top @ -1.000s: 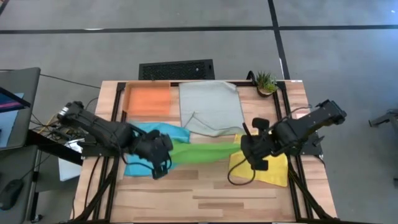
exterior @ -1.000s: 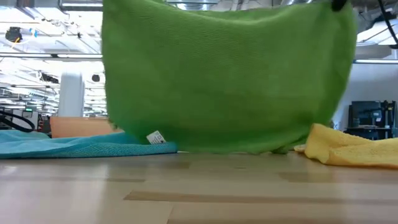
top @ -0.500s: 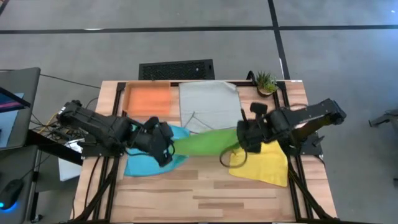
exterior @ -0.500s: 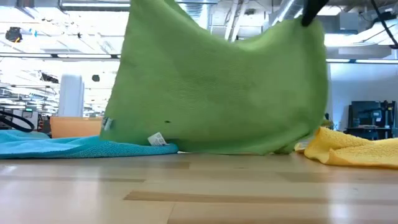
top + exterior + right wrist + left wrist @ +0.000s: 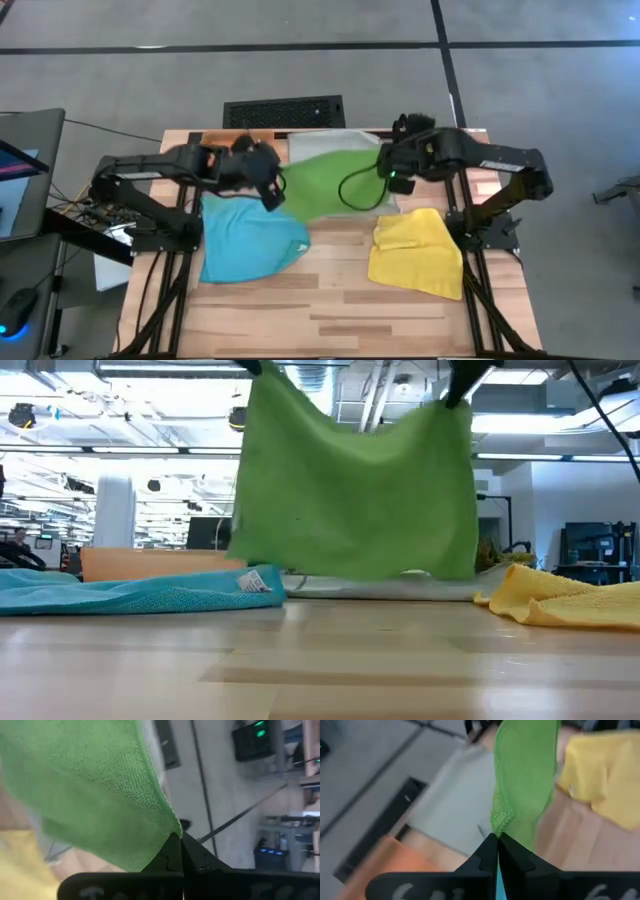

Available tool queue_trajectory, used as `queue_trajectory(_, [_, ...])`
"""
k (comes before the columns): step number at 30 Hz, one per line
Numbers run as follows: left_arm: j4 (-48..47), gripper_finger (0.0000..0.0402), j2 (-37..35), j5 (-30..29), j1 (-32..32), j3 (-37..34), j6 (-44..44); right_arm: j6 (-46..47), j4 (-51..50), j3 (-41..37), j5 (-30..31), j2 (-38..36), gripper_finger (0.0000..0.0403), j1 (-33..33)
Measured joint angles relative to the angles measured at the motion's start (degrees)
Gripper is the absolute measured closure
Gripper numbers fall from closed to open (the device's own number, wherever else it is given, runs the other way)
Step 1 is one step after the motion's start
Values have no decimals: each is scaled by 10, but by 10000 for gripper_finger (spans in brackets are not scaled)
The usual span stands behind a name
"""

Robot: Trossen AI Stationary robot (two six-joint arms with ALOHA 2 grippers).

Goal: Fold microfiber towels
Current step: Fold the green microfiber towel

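You see both grippers now farther back on the table, carrying the lime green microfiber towel (image 5: 325,183) off the wood, above the pale grey cloth (image 5: 330,142).

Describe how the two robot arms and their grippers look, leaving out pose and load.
Both arms are dark, near-black, built of chunky jointed segments. The left arm ends in the left gripper, whose two black fingers taper to a wedge; pale lettering shows on its body. The right arm carries a looping black cable and pale marks; the right gripper has matching black wedge fingers.
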Motion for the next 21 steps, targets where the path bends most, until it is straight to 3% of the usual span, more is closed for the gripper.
queue_trajectory(7, [-35, 401, 3, 11, 3, 57, 43, -31, -1, 61, 10, -1, 401, -10])
queue_trajectory(12, [-98, 401, 2, 41, -24, 16, -17, -8, -8, 30, -26, 0, 401, 16])
queue_trajectory(21, [-104, 401, 4, 128, -121, -71, -131, 95, -8, -74, -145, 0, 401, 112])
